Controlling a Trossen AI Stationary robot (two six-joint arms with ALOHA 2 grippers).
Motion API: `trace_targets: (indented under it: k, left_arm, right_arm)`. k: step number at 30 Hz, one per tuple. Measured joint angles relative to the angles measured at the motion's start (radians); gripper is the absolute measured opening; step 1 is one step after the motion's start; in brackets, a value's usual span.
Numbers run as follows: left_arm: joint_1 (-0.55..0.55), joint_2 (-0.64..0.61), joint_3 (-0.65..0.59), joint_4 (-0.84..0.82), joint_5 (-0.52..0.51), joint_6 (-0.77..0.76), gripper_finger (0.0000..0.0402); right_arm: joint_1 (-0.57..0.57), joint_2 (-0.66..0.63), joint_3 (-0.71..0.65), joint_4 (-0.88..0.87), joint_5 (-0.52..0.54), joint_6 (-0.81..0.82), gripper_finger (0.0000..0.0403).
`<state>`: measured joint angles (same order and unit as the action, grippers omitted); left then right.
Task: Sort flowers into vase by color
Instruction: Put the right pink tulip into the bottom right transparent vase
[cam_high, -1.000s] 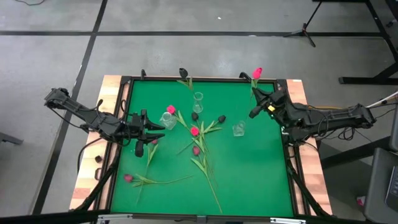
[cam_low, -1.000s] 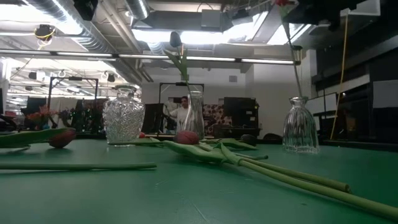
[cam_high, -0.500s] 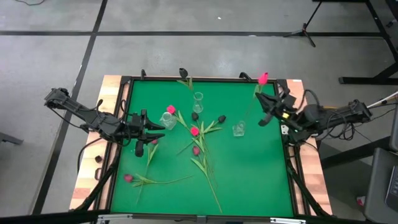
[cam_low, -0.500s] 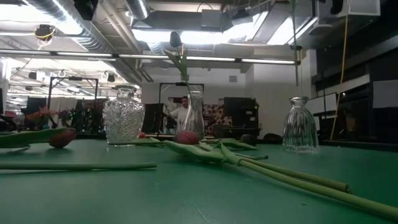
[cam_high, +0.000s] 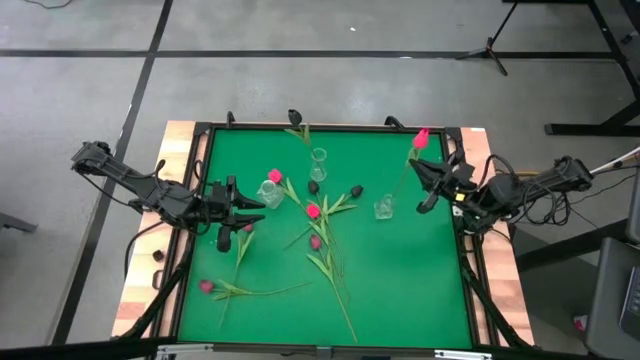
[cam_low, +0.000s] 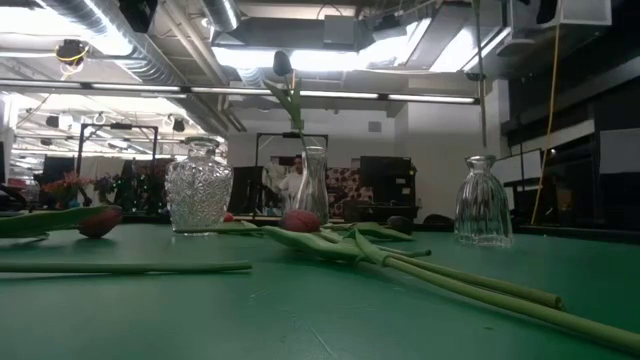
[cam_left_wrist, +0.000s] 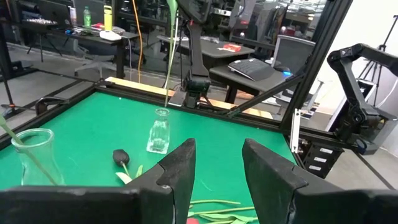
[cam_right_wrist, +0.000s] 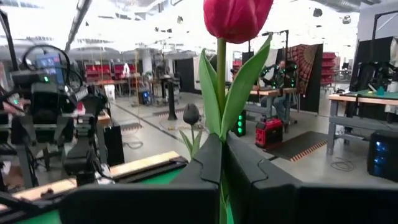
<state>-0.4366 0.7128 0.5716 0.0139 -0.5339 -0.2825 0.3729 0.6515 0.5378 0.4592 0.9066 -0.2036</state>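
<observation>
A bright pink-red tulip (cam_high: 421, 138), clamped by its stem in the closed right gripper (cam_high: 431, 186) just beside the small glass vase (cam_high: 384, 207), may miss the narrow neck or tip the vase over onto the green table (cam_high: 400, 280); the left gripper (cam_high: 247, 212) hangs half open and empty, and the workshop lies beyond.

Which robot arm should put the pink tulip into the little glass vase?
The right arm, probably. Its gripper already holds the pink tulip upright, close to the small vase. The left gripper waits open, holding nothing, across the table.
</observation>
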Motion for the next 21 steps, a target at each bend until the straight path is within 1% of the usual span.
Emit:
trace_targets:
  k: [7,21]
  left_arm:
    - [0.000,0.000,0.000,0.002,0.000,-0.003,0.0131]
    - [0.000,0.000,0.000,0.002,0.000,-0.003,0.0131]
  right_arm:
    - [0.000,-0.003,-0.082,0.152,-0.006,-0.057,0.0007]
    - [0.000,-0.016,-0.162,0.207,0.001,-0.036,0.0007]
